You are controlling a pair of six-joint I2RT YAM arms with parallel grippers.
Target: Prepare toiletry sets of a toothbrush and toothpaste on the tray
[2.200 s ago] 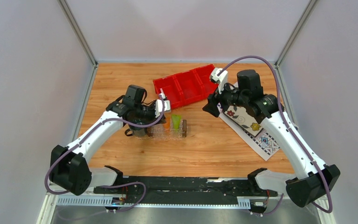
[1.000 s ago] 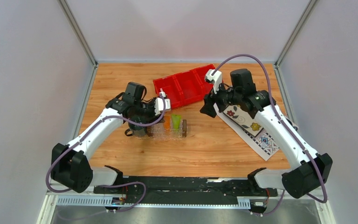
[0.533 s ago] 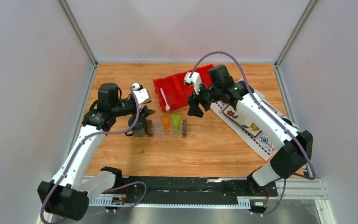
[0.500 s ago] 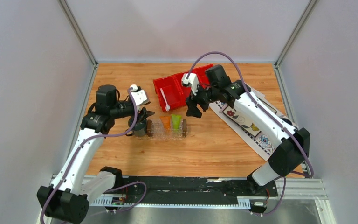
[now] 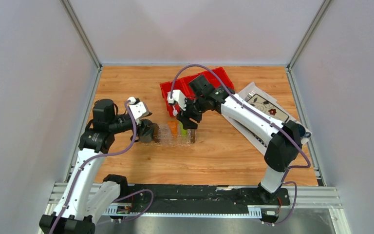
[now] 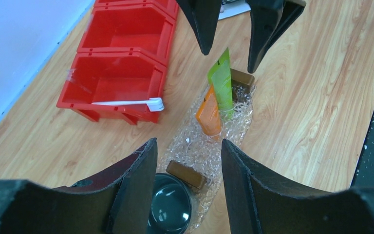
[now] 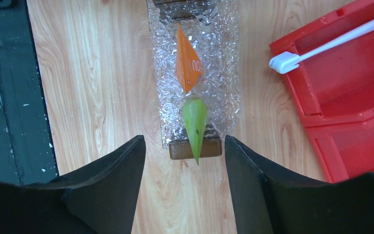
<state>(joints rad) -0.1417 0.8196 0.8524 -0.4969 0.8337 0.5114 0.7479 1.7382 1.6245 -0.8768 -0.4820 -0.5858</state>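
Note:
The clear tray point(image 5: 168, 139) with brown end handles lies mid-table. Both toothpaste tubes stand in it: the orange one point(image 5: 174, 127) point(image 7: 187, 66) and the lime green one point(image 7: 195, 122) point(image 6: 221, 80). The white toothbrush point(image 6: 126, 103) point(image 7: 331, 41) lies across the red bin's front rim, outside the tray. My right gripper point(image 5: 187, 119) point(image 7: 184, 141) hangs open just above the green tube, its fingers point(image 6: 204, 24) on either side and not touching it. My left gripper point(image 5: 151, 131) point(image 6: 187, 142) is open and empty over the tray's left end.
A dark mug point(image 6: 170, 207) stands against the tray's left handle point(image 6: 187, 174), under my left gripper. The red three-compartment bin point(image 5: 164, 91) sits behind the tray. A flower-patterned cloth point(image 5: 265, 109) lies at the right.
My left gripper rose and opened wider near the mug, with the toothbrush left on the bin. My right gripper swung left from the cloth to over the tray and narrowed slightly.

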